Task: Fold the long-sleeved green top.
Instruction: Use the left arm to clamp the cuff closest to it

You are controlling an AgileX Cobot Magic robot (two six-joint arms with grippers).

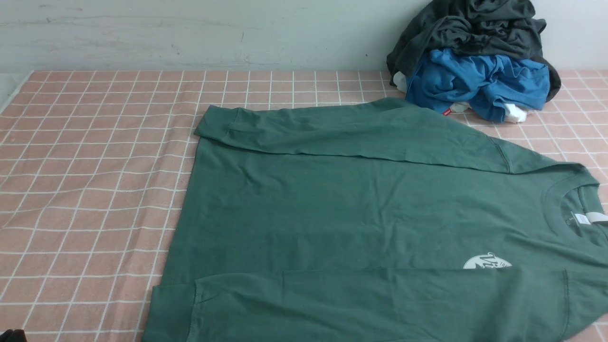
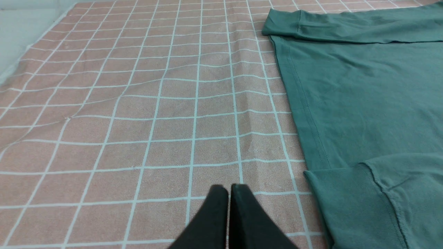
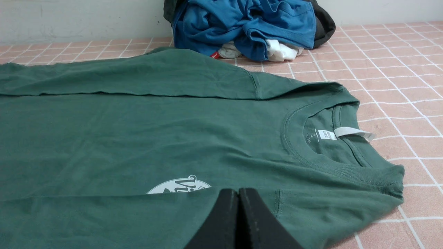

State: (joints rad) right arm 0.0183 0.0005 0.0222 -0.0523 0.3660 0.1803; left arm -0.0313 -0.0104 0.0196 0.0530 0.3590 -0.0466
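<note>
Where the pink checked cloth point(image 1: 95, 166) covers the table, the green long-sleeved top point(image 1: 361, 204) lies flat, front side up, filling the middle and the robot's right of the front view. Collar point(image 1: 563, 209) points to the robot's right, hem point(image 1: 178, 199) to its left.

- Far sleeve point(image 1: 342, 128): folded in over the body, running along the far edge, cuff near the hem's far corner.
- Near sleeve point(image 1: 380, 299): folded in likewise along the near edge. It overlaps the lower part of the white logo point(image 1: 487, 261).
- White neck label point(image 1: 589, 218): sticks out past the collar's back edge.
- Fabric: mostly smooth, shallow creases across the chest.

Left gripper point(image 2: 229, 188): fingers pressed together, nothing between them. It is over bare cloth, just beside the near sleeve's cuff point(image 2: 346, 204). Contact with the cloth: cannot tell.

Right gripper point(image 3: 238, 192): fingers pressed together, nothing pinched. It is over the near sleeve close to the shoulder seam, logo just beyond the tips. Contact with the fabric: cannot tell.

Far right, against the wall point(image 1: 190, 33): a heap of clothes, with a dark grey-black garment point(image 1: 470, 28) on top, a blue garment point(image 1: 479, 85) beneath it and white pieces point(image 1: 515, 113) at the base. The heap sits just beyond the top's far shoulder.
</note>
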